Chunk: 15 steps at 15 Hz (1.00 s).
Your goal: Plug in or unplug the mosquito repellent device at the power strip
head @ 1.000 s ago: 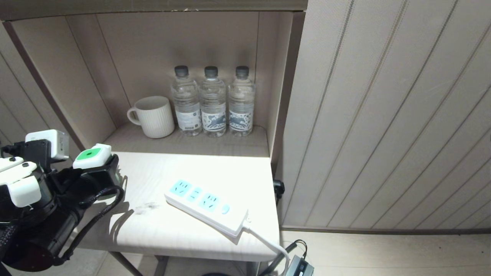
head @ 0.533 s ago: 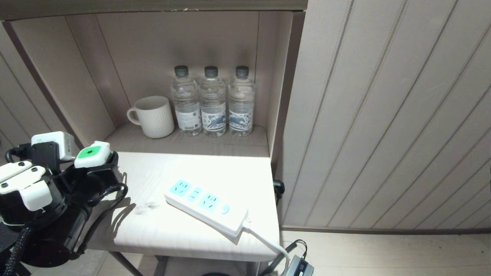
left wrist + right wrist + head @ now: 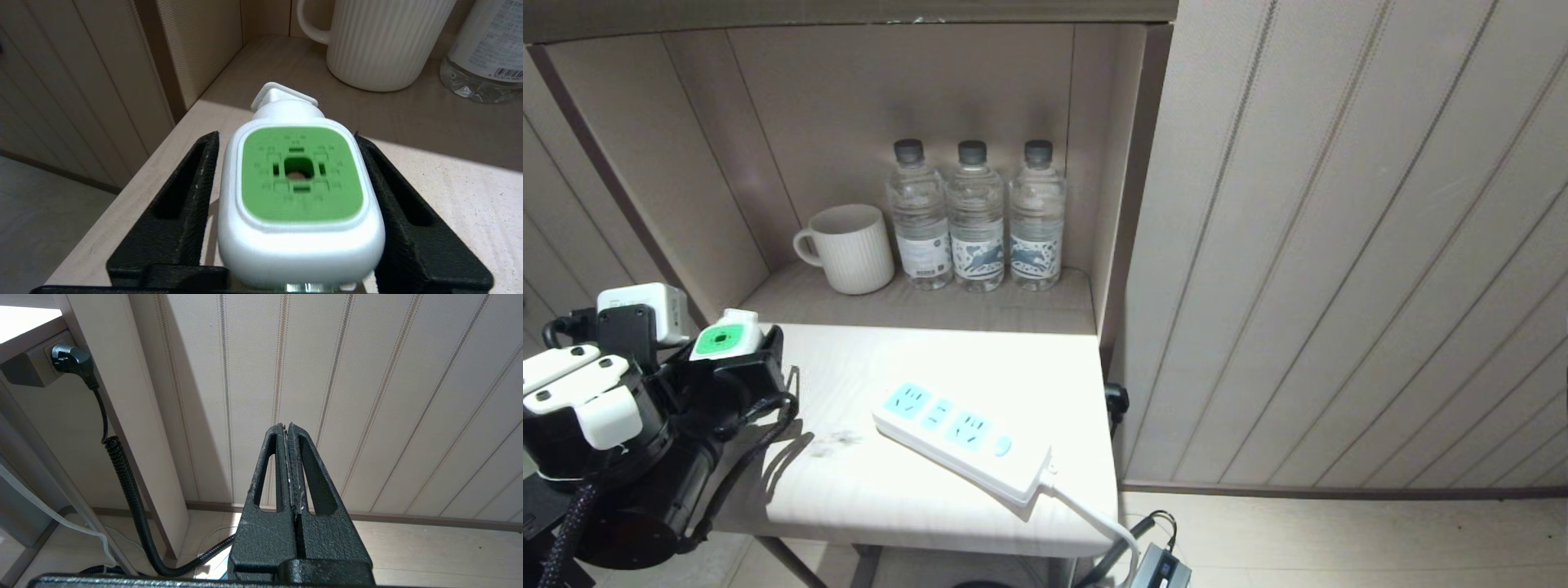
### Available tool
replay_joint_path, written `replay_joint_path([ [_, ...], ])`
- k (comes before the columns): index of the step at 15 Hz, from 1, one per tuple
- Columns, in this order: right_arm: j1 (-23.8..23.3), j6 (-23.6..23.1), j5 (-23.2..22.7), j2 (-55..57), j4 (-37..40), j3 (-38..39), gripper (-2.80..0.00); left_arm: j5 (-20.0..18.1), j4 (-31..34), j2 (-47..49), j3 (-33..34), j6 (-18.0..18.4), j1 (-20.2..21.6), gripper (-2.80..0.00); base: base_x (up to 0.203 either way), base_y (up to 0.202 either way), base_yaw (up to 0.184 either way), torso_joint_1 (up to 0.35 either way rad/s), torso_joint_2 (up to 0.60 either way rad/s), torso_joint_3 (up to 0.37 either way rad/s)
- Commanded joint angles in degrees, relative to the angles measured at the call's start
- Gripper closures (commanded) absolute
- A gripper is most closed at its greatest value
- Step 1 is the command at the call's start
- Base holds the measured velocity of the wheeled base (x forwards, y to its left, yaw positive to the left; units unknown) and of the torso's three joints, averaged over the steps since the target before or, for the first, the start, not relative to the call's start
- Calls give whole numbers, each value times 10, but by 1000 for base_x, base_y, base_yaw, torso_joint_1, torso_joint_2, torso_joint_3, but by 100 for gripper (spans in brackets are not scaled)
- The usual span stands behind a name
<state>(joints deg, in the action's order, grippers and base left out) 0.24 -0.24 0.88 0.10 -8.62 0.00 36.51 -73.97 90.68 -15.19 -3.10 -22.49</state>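
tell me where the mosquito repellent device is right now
In the head view the mosquito repellent device sits between the left claw's fingers at the table's left edge, unplugged, left of the power strip.

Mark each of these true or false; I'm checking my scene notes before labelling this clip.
1. The mosquito repellent device sits between the fingers of the left gripper. True.
2. The device is plugged into the power strip. False: all sockets on the strip are empty, and the device is off by the table's left edge.
3. Three water bottles stand in a row to the right of the mug. True.
4. The right gripper holds the strip's cord. False: it is shut on nothing, down beside the wall.
5. The mug lies on its side. False: it stands upright.
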Motion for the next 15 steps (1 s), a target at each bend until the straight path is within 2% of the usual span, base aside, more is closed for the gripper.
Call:
replay_joint_path([
  [1,0,0,0,1,-1,0,0,2,-5,-3,-2,-1,0,-280,0,0,0,0,0,0],
  [5,0,0,0,1,-1,0,0,3,-3,-27,-5,2,0,-280,0,0,0,0,0,0],
  [7,0,-1,0,1,-1,0,0,3,2,-76,-8,14,-1,-280,0,0,0,0,0,0],
  [9,0,0,0,1,-1,0,0,3,38,-130,-16,19,-1,-280,0,0,0,0,0,0],
  [10,0,-1,0,1,-1,0,0,3,67,-154,-23,20,-1,0,0,0,0,0,0,0],
  [12,0,-1,-2,1,-1,0,0,6,144,-218,-48,21,-1,0,0,0,0,0,0,0],
  [15,0,-1,-2,1,-1,0,0,34,335,-309,-129,23,-1,0,0,0,0,0,0,0],
])
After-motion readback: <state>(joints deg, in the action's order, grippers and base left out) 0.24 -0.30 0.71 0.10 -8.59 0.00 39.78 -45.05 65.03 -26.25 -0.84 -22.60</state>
